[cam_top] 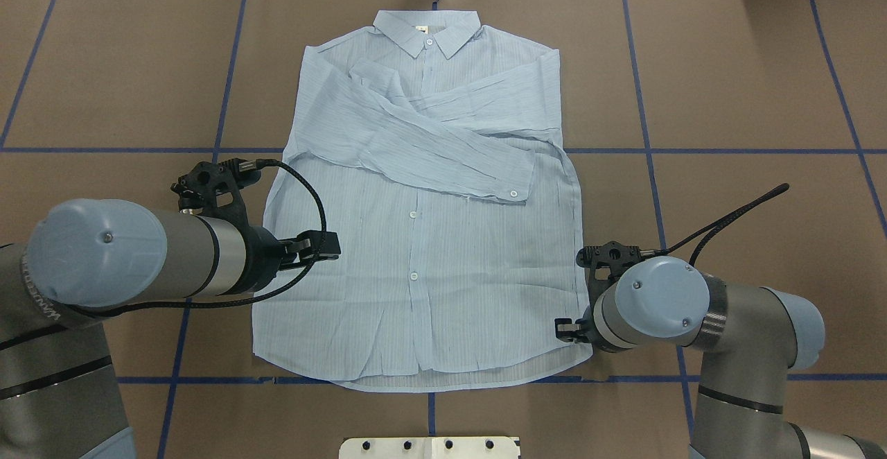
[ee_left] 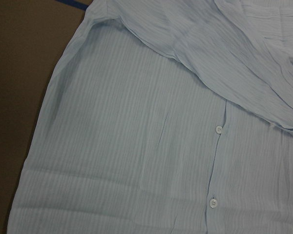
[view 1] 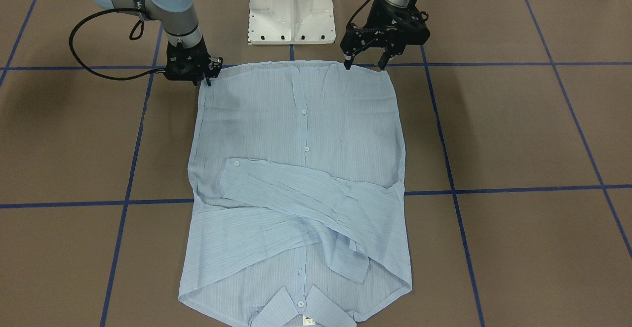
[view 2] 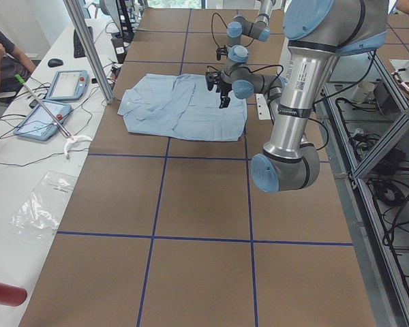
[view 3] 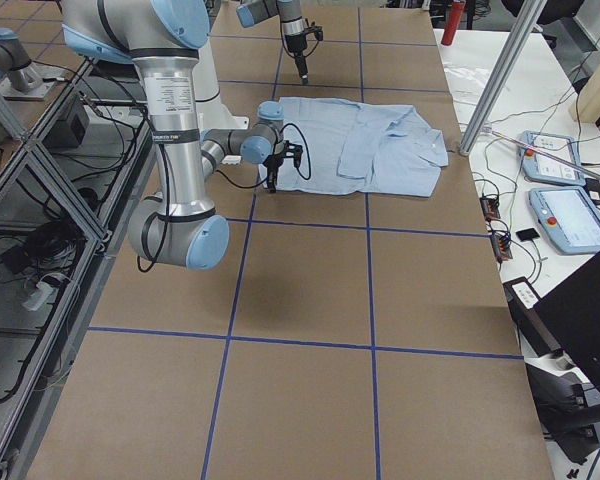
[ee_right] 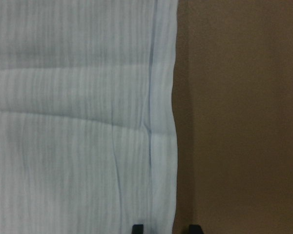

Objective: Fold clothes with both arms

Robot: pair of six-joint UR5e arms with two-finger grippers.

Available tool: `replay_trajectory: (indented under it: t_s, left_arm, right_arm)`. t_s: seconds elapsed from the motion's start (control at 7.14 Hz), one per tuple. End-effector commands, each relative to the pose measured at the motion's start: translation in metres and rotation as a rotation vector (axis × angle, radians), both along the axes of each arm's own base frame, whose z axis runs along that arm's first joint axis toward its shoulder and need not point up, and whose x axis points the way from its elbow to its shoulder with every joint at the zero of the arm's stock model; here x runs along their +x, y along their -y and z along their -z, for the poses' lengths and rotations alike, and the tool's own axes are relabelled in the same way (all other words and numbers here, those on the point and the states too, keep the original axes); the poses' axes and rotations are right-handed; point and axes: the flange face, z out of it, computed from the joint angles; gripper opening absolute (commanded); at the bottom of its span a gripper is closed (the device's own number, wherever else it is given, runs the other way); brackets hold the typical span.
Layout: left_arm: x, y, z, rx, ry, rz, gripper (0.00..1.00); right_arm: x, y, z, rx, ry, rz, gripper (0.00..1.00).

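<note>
The shirt (view 1: 301, 134) lies flat mid-frame on the brown table (view 1: 518, 134), crinkly and finely striped, its sleeves crossed. The front view shows the left gripper (view 1: 365, 64) at upper right, fingers spread over the hem. The right wrist view shows the right gripper (ee_right: 164, 227), its tips apart and straddling the shirt's side edge.

One light-blue shirt (cam_top: 429, 258), two robot arms (left arm (cam_top: 173, 258), right arm (cam_top: 658, 303)), two black grippers (left gripper (view 1: 365, 64), right gripper (view 1: 208, 80)), one white pedestal base (view 1: 290, 8).

The front-facing view's bottom edge cuts off the collar (view 1: 277, 309) of the shirt (view 1: 296, 129).
</note>
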Motion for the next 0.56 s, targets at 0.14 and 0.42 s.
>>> replay_trajectory:
  t_s: [0.14,0.42]
  left_arm:
    - [0.0003,0.0001,-0.0004,0.0,0.001,0.0,0.98]
    - [0.0021,0.001,-0.0035,-0.002,0.008,-0.001,0.99]
  right_arm:
    - [0.0,0.0005,0.0035,0.001,0.006,-0.006,0.0]
    - [0.001,0.0002,0.0068,0.0,0.01,-0.008,0.0]
